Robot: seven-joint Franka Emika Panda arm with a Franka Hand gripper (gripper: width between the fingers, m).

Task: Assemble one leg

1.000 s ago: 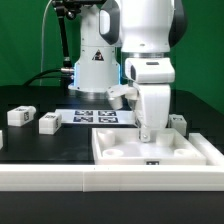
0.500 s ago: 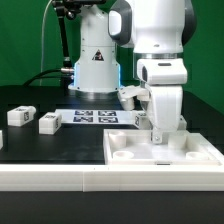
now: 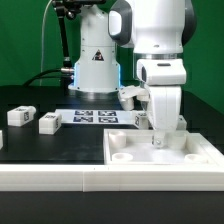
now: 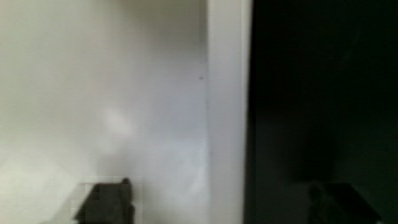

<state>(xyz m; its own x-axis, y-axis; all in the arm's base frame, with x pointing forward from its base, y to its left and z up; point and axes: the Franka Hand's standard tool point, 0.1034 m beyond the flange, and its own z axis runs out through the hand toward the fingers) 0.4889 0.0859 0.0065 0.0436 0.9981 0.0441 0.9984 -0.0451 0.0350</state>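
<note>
Two small white legs with tags lie on the black table at the exterior view's left, one [image 3: 20,115] farther left and one [image 3: 48,122] nearer the middle. Another white part [image 3: 139,119] shows just behind the gripper. My gripper [image 3: 156,140] points straight down at the far rim of the large white panel [image 3: 165,160]. In the wrist view the gripper [image 4: 217,203] has its dark fingertips [image 4: 107,202] wide apart. One is over the white panel [image 4: 107,90], the other over the black table, with the panel's edge between them. It holds no leg.
The marker board [image 3: 95,116] lies flat behind the middle of the table, before the robot base [image 3: 95,65]. A white ledge [image 3: 50,182] runs along the table's front edge. The arm's body stands above the panel's far side.
Since a second ago the gripper and the large white panel have both shifted toward the exterior view's right. In the last half second almost nothing has moved.
</note>
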